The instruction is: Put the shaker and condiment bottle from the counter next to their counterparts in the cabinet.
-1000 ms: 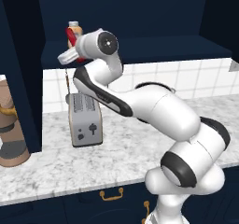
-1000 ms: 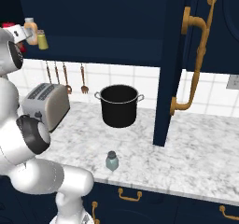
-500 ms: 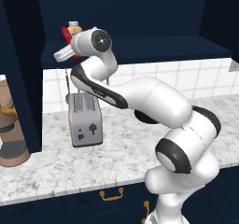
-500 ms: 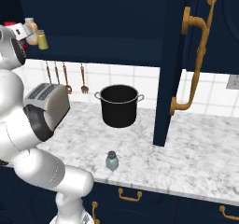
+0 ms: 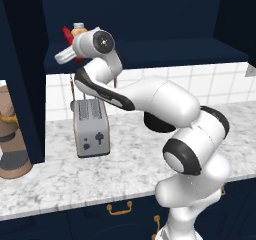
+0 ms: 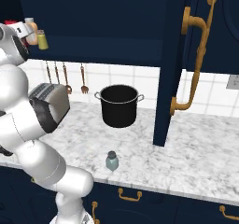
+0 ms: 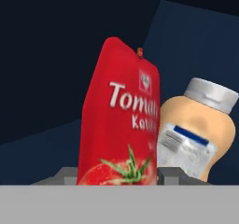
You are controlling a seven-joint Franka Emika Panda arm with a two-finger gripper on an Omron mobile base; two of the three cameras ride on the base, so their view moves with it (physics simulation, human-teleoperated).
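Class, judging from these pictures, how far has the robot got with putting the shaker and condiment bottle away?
Done: nothing released yet. In hand: the claw grips the red condiment bottle inside the cabinet, beside the orange bottle. Left: let it go, then fetch the shaker, standing on the counter.

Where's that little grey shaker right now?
In the right base view, the shaker stands on the counter near its front edge, in front of the black pot.

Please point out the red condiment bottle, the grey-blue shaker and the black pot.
condiment bottle [image 7: 119, 120]: hand view, label.
shaker [image 6: 111, 162]: right base view, translucent body.
black pot [image 6: 119, 107]: right base view, front wall.
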